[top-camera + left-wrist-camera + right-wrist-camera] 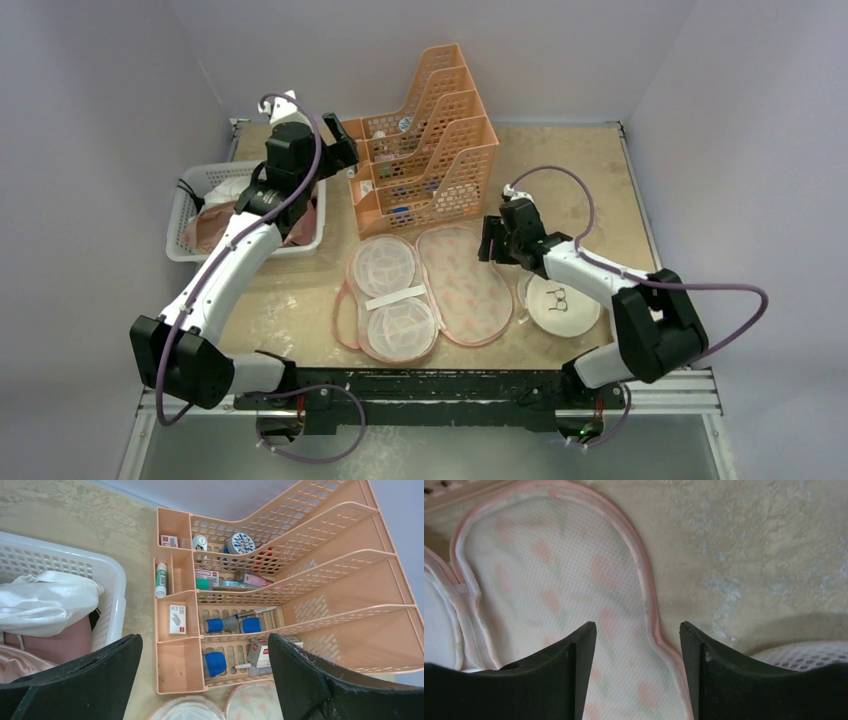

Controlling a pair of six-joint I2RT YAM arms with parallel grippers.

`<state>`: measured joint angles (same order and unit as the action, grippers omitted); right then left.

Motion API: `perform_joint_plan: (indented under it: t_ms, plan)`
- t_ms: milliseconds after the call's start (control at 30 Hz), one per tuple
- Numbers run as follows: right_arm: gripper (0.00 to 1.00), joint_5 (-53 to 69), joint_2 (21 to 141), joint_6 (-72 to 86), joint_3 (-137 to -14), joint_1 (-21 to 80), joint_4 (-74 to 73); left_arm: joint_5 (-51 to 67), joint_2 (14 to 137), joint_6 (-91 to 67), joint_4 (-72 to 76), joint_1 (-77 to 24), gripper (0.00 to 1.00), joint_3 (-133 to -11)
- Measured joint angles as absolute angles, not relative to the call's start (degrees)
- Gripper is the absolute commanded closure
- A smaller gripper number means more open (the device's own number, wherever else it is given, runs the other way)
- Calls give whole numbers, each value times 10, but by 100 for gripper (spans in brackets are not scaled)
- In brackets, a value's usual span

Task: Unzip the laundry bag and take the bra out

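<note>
- The laundry bag (465,290) lies unzipped at the middle of the table (580,180), just in front of the orange desk organiser (430,170). Its two peanut-shaped halves are spread flat side by side like an opened book, which leaves the whole inside on show.
- The left half shows pale mesh lining with two round white cup forms and a white strap across its waist. The right half shows peach-red floral blotches through fine mesh, with pink trim along the rim. We see no garment in either half.
- We take the bra (65,645) to be the dusty-pink fabric in the white basket (65,562) at the left of the table. It lies partly under white clothes (47,602), so only a strip shows and we cannot make out its cups.
- The left gripper (340,150) hangs above the gap between basket and organiser. Its jaws are spread wide with nothing between them, which we read as fitting a drop into the basket.
- The right gripper (638,627) hovers low over the pink edge of the bag's right half, near the round white mesh pouch (580,315). Its jaws are parted and empty, and we judge it is placed there to steady the opened flap.
- Judged from how things lie, both steps look done.
</note>
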<state>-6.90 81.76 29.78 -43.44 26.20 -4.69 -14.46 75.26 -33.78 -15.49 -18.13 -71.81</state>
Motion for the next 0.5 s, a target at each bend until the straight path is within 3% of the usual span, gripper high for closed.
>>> perform_joint_plan:
  t_ms: [500]
  plan:
    - [69,-50,932,244,-479,249,0,-172,751,-331,-160,-189,3,-718]
